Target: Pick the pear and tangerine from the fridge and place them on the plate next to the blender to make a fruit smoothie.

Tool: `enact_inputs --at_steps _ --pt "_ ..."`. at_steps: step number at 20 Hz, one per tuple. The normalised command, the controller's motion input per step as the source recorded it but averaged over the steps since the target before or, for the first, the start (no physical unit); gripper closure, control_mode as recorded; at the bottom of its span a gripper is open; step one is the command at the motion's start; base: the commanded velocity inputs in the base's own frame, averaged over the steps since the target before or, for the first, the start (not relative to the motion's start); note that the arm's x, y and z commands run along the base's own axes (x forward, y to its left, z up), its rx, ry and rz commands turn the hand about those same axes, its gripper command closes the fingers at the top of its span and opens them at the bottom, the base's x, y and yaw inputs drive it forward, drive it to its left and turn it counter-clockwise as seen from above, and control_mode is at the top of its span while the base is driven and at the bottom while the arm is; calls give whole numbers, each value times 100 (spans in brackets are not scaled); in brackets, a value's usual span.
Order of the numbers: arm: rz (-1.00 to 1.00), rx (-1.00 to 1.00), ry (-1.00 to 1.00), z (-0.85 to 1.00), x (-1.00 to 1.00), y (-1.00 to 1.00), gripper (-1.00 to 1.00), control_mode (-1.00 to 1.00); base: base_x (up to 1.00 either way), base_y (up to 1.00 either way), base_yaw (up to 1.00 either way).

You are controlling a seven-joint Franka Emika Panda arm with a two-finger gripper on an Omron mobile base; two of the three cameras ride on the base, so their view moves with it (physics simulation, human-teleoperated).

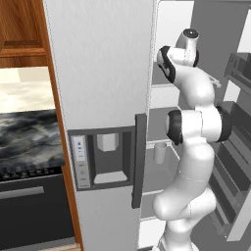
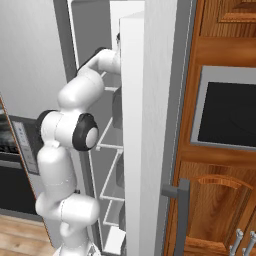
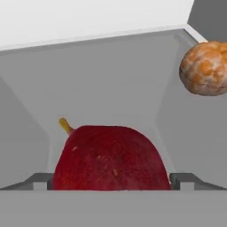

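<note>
A dark red pear (image 3: pixel 111 162) with a yellow stem lies on a pale grey shelf inside the fridge (image 1: pixel 103 63), close in front of the hand. My gripper (image 3: pixel 111 181) is open, with one fingertip at each side of the pear, hard against its flanks. The orange tangerine (image 3: pixel 205 67) rests farther back on the same shelf, at the upper right of the hand view, apart from the pear. In both base views the arm reaches into the upper part of the fridge past its open door (image 2: pixel 145 125), and the hand is hidden inside.
A pale cup (image 1: pixel 160 152) stands on a lower fridge shelf. Door racks (image 1: pixel 240 122) line the open door to the arm's right. A black oven front (image 1: pixel 29 206) lies left of the fridge, and wooden cabinets with a dark built-in panel (image 2: pixel 230 112) to the right.
</note>
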Motion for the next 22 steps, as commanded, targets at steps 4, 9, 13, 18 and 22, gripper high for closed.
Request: enact_inputs --at_steps 4,9,13,18,22 --pt "0 -1 14 -62 4 -2 100 -100 0 0 0" --pt "0 2 1 -18 1 -3 100 -100 0 0 0" --pt "0 0 0 -3 0 0 100 -100 0 0 0" --pt "0 0 -12 -15 -5 0 100 -100 0 0 0" --pt "0 0 -19 -5 -18 0 100 -100 0 0 0"
